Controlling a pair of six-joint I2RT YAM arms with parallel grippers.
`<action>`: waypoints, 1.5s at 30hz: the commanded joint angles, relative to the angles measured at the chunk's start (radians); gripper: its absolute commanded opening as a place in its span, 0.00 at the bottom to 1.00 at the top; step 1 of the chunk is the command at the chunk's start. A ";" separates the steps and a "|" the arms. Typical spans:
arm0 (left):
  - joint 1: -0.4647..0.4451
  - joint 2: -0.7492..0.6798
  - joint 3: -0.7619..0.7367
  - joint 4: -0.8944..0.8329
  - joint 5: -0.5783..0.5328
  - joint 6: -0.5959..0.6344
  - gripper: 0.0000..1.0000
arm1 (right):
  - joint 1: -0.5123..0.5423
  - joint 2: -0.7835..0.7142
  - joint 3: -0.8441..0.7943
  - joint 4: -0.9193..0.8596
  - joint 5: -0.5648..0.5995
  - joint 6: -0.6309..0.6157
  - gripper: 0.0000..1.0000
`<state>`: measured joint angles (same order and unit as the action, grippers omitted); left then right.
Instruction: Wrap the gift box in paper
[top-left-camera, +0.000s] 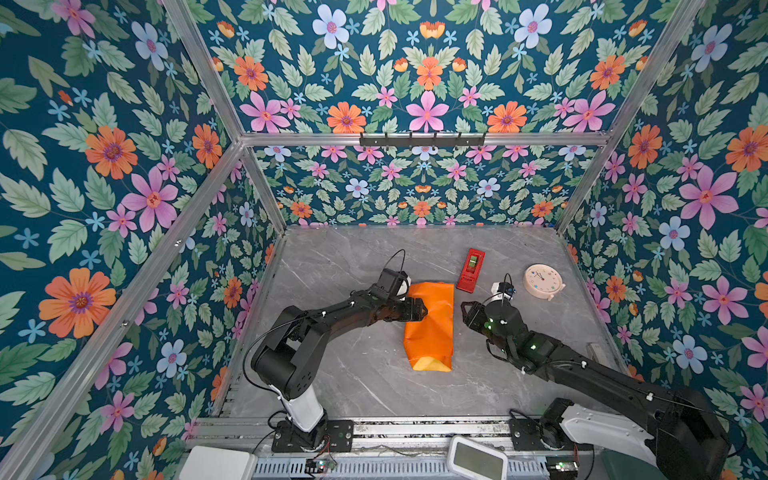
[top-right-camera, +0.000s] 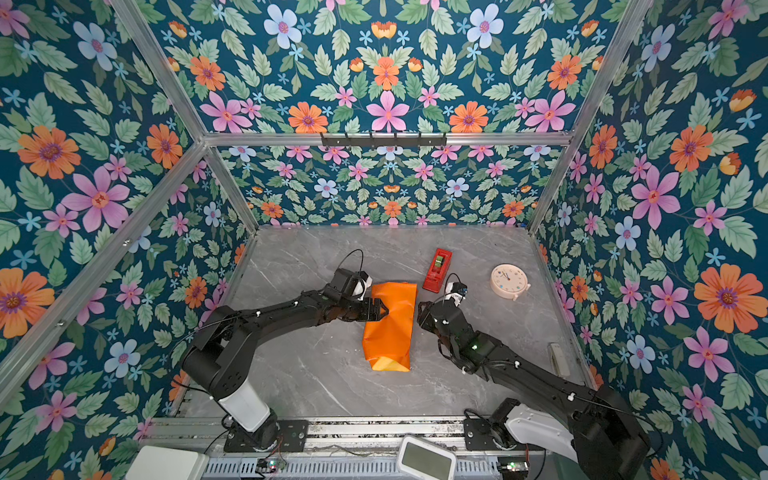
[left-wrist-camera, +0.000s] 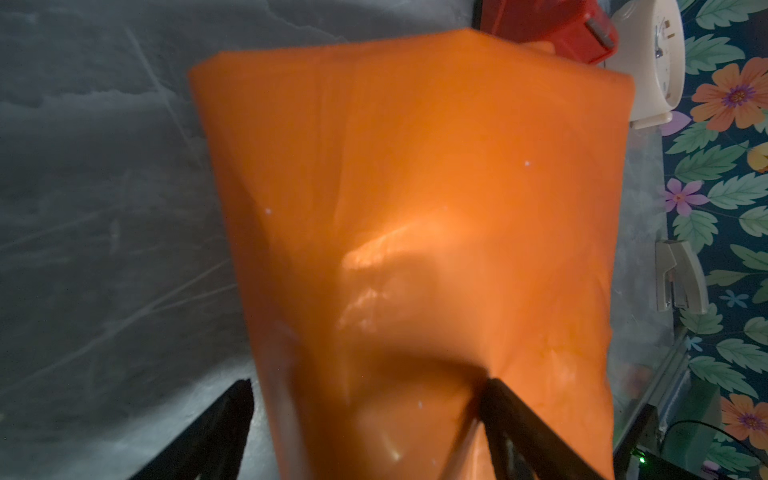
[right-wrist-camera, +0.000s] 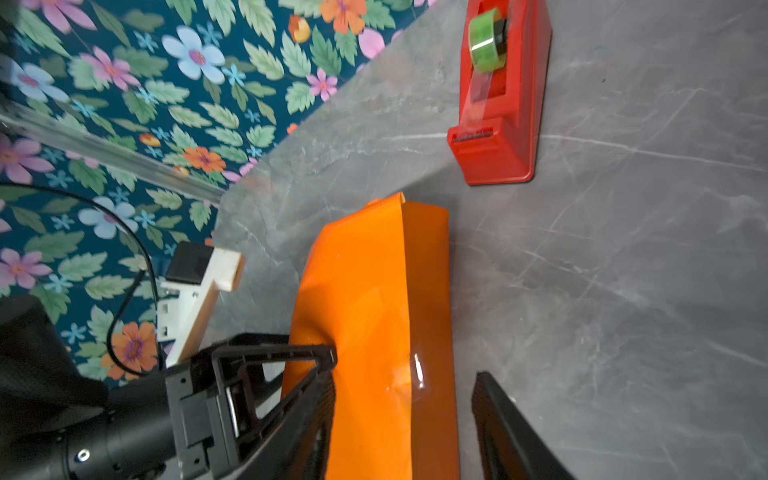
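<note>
Starting at the near edge of the desk (top-left-camera: 353, 382), a white device with a grey screen (top-left-camera: 478, 459) is sitting on the rail between the two arm bases. Just beyond it, near the middle of the desk, the paper (top-left-camera: 432, 324) is lying folded into a long bundle that runs from near to far. Its glossy orange face is turned outward and a little yellow is showing at the near end. The gift box is hidden from every view, so I cannot tell where it lies.

The left gripper (top-left-camera: 420, 309) is reaching in from the left with its jaws spread wide. One finger (right-wrist-camera: 320, 359) is pressing a dent into the top of the paper while the other is hanging off the bundle's side – nothing is clamped between them.

The right gripper (top-left-camera: 466, 309) is hovering just beside the bundle's right side, apart from it, with its jaws partly open and holding nothing.

Near the right edge a small grey stapler (top-left-camera: 596, 351) is lying flat. Farther back, a red tape dispenser (top-left-camera: 470, 270) is standing just past the bundle's far right corner, and a pale round clock (top-left-camera: 542, 281) is lying face up to its right.
</note>
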<state>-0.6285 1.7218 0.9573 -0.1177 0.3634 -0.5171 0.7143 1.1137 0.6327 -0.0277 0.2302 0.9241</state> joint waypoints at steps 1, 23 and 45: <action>-0.002 0.027 -0.022 -0.242 -0.159 0.047 0.87 | 0.001 0.053 0.079 -0.249 -0.122 -0.022 0.53; -0.002 0.028 -0.026 -0.246 -0.162 0.046 0.88 | 0.001 0.353 0.360 -0.330 -0.195 -0.108 0.43; -0.002 0.028 -0.029 -0.245 -0.161 0.048 0.87 | -0.003 0.448 0.369 -0.279 -0.196 -0.090 0.42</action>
<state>-0.6285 1.7203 0.9512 -0.1093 0.3618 -0.5175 0.7120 1.5551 0.9997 -0.3279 0.0334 0.8288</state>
